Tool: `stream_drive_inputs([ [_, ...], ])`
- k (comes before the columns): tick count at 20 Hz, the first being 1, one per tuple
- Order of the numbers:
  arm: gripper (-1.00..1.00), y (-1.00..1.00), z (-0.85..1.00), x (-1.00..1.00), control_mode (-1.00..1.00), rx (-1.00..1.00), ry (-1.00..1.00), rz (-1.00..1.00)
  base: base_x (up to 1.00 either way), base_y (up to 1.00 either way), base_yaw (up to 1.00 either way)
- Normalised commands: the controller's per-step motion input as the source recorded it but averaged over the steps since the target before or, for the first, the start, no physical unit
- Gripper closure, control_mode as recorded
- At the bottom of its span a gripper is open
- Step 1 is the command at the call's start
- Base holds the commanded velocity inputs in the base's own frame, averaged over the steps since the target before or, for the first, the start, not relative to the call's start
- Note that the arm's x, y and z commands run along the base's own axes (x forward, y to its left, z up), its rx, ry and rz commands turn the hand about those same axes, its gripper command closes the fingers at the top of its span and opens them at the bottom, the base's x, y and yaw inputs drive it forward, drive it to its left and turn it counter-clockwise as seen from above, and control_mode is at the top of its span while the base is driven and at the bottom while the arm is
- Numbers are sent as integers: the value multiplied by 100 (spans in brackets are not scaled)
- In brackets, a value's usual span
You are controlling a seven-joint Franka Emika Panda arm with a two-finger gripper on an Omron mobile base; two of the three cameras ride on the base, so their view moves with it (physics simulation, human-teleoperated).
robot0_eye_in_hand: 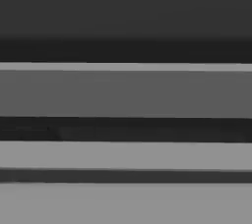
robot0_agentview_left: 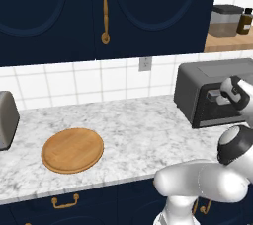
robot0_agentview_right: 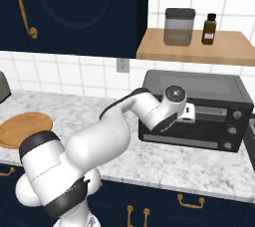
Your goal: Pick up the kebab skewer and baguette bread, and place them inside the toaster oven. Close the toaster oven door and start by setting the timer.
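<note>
Your claw (robot0_agentview_left: 216, 95) was pressed up against the front of the toaster oven (robot0_agentview_left: 197, 78) in the left base view, at about 3 o'clock in the picture, with the white wrist behind it. You could not tell from there how far the fingers were spread or whether they gripped anything. The toaster oven sat on the marble counter (robot0_agentview_left: 143, 125) against the tiled wall. A round wooden board (robot0_agentview_left: 72, 150) lay at 8 o'clock on the counter, well apart from the oven, and the silver toaster (robot0_agentview_left: 7, 119) stood at the 9 o'clock edge. Navy cabinets (robot0_agentview_left: 59, 12) hung above.

From the right base view, you saw the hand reaching the toaster oven door (robot0_agentview_right: 199, 139) near its upper left, by the horizontal bar handle (robot0_agentview_right: 211, 111). The door stood upright against the oven body. Three knobs (robot0_agentview_right: 233, 130) ran down the right side of the oven. Above, at 1 o'clock, a wooden shelf (robot0_agentview_right: 159, 49) carried a grey canister (robot0_agentview_right: 179, 27) and a brown bottle (robot0_agentview_right: 209, 28). The wooden board lay at 9 o'clock.

Your hand view gave you horizontal dark and grey bands at very close range, blurred, so the fingers' spread stayed impossible to judge.
</note>
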Motion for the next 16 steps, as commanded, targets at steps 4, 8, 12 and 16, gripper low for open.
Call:
stream_drive_inputs([
  [4, -100, 1, 4, 11, -100, -3, 0, 4, 0, 0, 0],
  [8, -100, 1, 29, -64, -100, -4, -9, 2, 0, 0, 0],
  [12, -100, -8, 18, -46, -100, -1, -6, 0, 0, 0, 0],
  [16, -100, -33, 9, -41, -100, 4, -5, 0, 0, 0, 0],
])
